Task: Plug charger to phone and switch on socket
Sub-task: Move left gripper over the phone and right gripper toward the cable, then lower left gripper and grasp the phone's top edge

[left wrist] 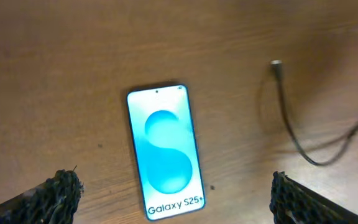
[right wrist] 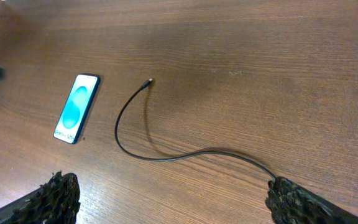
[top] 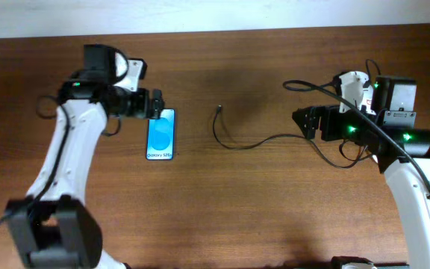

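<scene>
The phone [top: 160,134] lies flat on the table [top: 260,202], screen up, near the left fingers [left wrist: 64,190]. These are spread wide and empty, with only their tips showing in the left wrist view. The charger [top: 234,145] curls to the phone's right, its plug tip [top: 219,109] well apart from it. Its far end disappears beneath the right arm. The right fingers [right wrist: 58,196] are also spread and empty. The screen's lettering reads clearly only from the left wrist.

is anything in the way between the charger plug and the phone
Nothing visible. Only bare table lies between the charger plug and the phone. The plug lies loose on the wood, apart from the phone, and the phone lies flat with its screen up.
</scene>
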